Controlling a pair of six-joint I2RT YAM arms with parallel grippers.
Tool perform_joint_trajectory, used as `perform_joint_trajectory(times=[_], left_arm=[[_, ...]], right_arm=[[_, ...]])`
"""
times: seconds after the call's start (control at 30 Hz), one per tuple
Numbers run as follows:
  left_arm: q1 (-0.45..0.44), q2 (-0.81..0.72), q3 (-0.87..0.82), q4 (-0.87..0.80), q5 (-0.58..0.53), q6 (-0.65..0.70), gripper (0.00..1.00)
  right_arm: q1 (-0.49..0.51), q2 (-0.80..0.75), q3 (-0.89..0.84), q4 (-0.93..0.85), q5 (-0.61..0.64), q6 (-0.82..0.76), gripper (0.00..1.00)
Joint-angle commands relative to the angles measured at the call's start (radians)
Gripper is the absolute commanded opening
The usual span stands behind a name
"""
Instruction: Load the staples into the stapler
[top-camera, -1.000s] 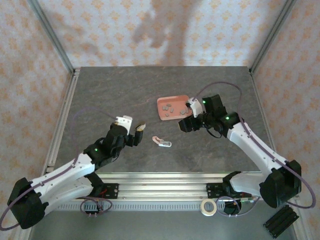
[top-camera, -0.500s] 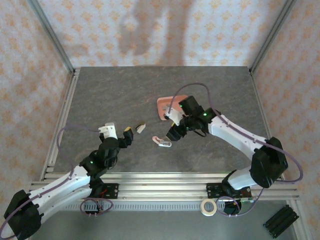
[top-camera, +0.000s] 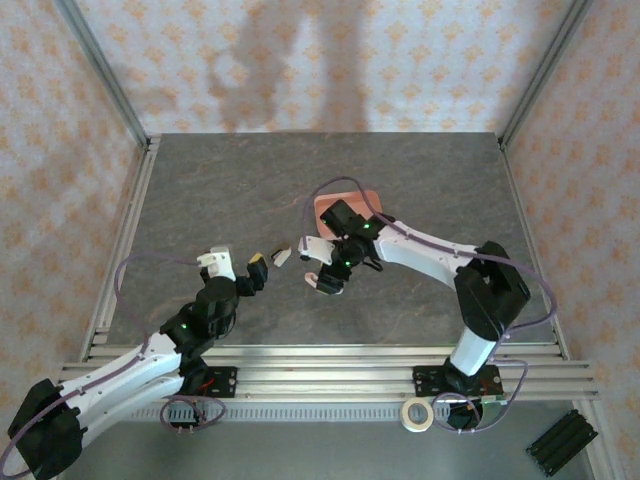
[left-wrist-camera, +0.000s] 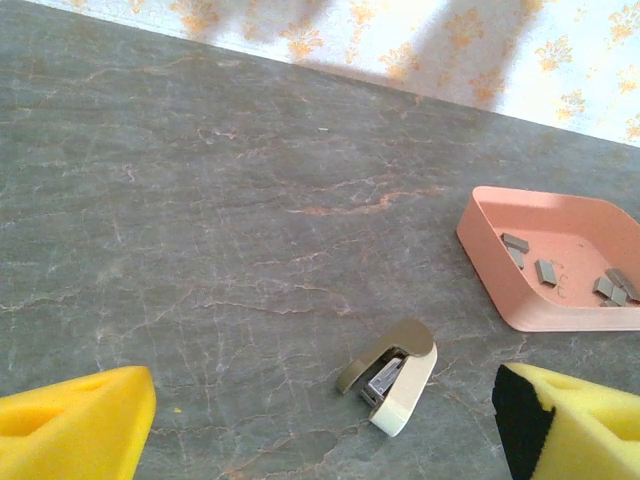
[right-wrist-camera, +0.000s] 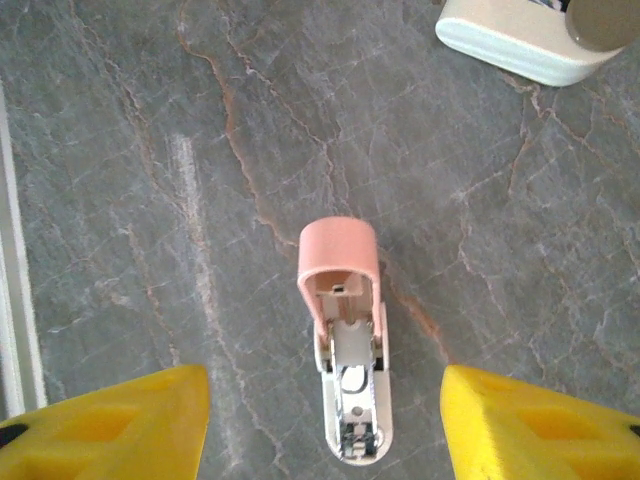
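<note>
White arms (top-camera: 428, 248), yellow-padded end effectors (left-wrist-camera: 322, 428)

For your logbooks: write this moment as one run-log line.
left gripper open | right gripper open above open pale pink mini stapler | grey metal staples in salmon-pink tray

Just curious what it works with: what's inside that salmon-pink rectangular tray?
Several small grey metal staple strips lie loose on the floor of the salmon-pink rectangular tray. Its right end is cut off by the picture edge, so that part goes unseen.

Robot test cell in a lab

Aluminium posts (top-camera: 103, 70) and rails (top-camera: 330, 372) frame a grey table (top-camera: 200, 200) walled with patterned panels (top-camera: 450, 60); robot arms (top-camera: 120, 378) are bolted along the bottom edge, a tape roll (top-camera: 417, 413) at lower right.
</note>
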Motion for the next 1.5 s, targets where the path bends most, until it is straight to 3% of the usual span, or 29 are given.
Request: perform_joint_trajectory(times=[0.0, 0.57, 0.93, 1.1, 1.23, 1.47], left_arm=[[0.008, 0.004, -0.007, 0.037, -0.012, 0.016, 0.90], [0.009, 0.096, 0.022, 0.071, 0.005, -0.003, 0.89], [0.009, 0.170, 0.061, 0.079, 0.025, 0.003, 0.89], [0.009, 0.204, 0.094, 0.077, 0.060, 0.010, 0.89], [0.009, 0.250, 0.131, 0.072, 0.095, 0.010, 0.88], [0.009, 0.369, 0.190, 0.093, 0.163, -0.026, 0.88]], right_arm=[[0.009, 0.041, 0.042, -0.023, 0.007, -0.064, 0.62], [0.017, 0.191, 0.078, 0.099, -0.027, -0.032, 0.56], [0.016, 0.144, 0.018, 0.179, 0.031, 0.028, 0.25], [-0.023, 0.005, -0.091, 0.294, 0.108, 0.228, 0.17], [-0.093, -0.127, -0.153, 0.315, 0.187, 0.514, 0.16], [-0.143, -0.195, -0.107, 0.040, 0.497, 1.038, 0.14]])
